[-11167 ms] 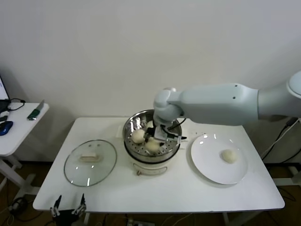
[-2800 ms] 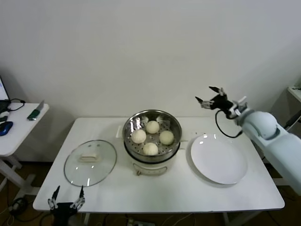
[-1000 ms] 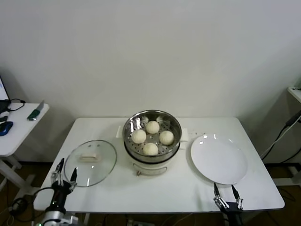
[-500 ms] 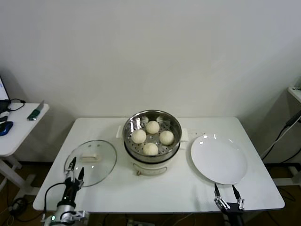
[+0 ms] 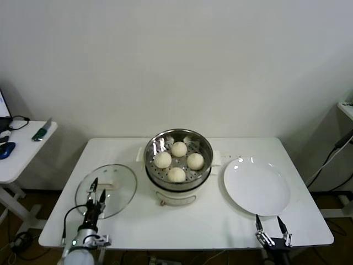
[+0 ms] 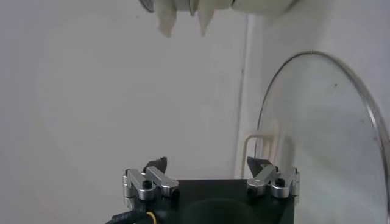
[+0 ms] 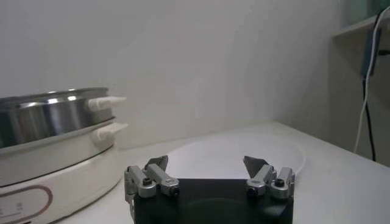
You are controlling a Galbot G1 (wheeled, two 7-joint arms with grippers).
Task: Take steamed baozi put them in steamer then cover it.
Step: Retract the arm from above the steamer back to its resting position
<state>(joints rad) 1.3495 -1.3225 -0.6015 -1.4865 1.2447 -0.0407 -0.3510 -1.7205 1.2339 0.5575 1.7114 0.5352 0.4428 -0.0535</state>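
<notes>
Several cream-white baozi (image 5: pixel 178 148) lie in the shiny steel steamer (image 5: pixel 152 147), which sits on its cream-white pot base (image 5: pixel 175 196) at mid-table. The glass cover (image 5: pixel 118 190) with its cream handle (image 5: pixel 111 185) lies flat on the table left of the steamer; it also shows in the left wrist view (image 6: pixel 317 134). My left gripper (image 5: pixel 97 187) is open and empty, over the cover's near-left part, fingertips (image 6: pixel 157 164) pointing along it. My right gripper (image 5: pixel 268 222) is open and empty, low at the table's front edge, near the white plate.
An empty white plate (image 5: pixel 256 186) lies right of the steamer and shows in the right wrist view (image 7: pixel 244 146). A side table (image 5: pixel 19 146) with small items stands far left. A cable (image 5: pixel 328 160) hangs at the right.
My left gripper has risen from below the front-left edge and moved forward over the cover. The right gripper has come down from over the steamer to the front edge.
</notes>
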